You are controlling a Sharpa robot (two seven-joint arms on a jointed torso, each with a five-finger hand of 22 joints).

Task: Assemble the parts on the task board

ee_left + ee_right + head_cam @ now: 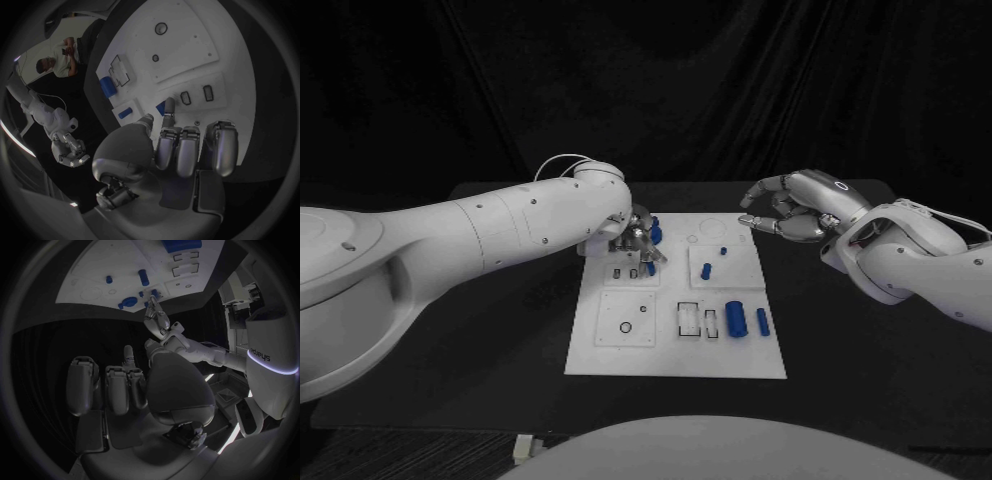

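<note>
Task board (678,355) lying flat at the middle of the black surface (848,340), white, with blue parts spread over it. Two blue cylinders (736,320) side by side near its right edge; a smaller blue part (707,270) near the centre. Left robot hand (635,238) poised over the board's far left corner, fingertips (167,106) down by a blue piece (160,108), whether touching it, pinching it or neither, cannot tell. Right robot hand (790,208) raised just off the board's far right corner, fingers curled inward, holding nothing.
</note>
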